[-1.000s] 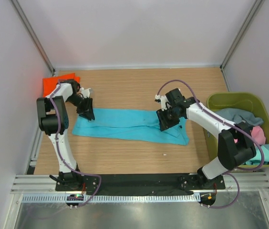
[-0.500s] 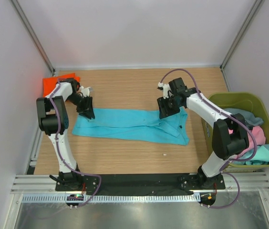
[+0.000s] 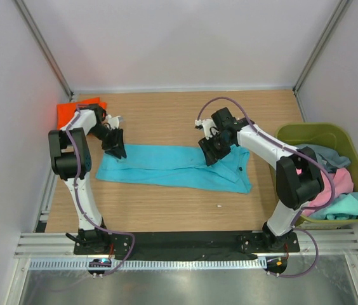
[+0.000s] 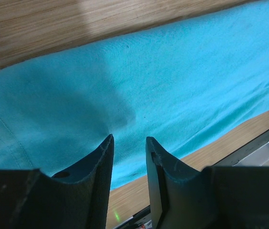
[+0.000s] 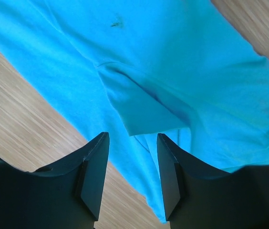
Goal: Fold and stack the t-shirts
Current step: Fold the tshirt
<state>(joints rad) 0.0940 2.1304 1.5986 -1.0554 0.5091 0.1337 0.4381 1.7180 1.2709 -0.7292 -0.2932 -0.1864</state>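
Observation:
A turquoise-blue t-shirt (image 3: 172, 166) lies folded into a long band across the middle of the wooden table. My left gripper (image 3: 117, 152) hovers over its far left corner, jaws open and empty; the cloth (image 4: 172, 81) fills the left wrist view. My right gripper (image 3: 208, 154) is over the shirt's far edge right of centre, jaws open and empty above a folded flap (image 5: 144, 107). A bright orange t-shirt (image 3: 71, 111) lies at the far left corner. Pink (image 3: 328, 187), grey-blue (image 3: 322, 154) and teal (image 3: 350, 206) shirts lie in the bin.
The olive-green plastic bin (image 3: 306, 132) stands at the right edge of the table. White walls close the back and sides. A black rail (image 3: 185, 241) runs along the near edge with the arm bases on it.
My right gripper has moved left and a little farther back along the shirt's far edge. The shirt's right end has shifted slightly. The left arm has not moved.

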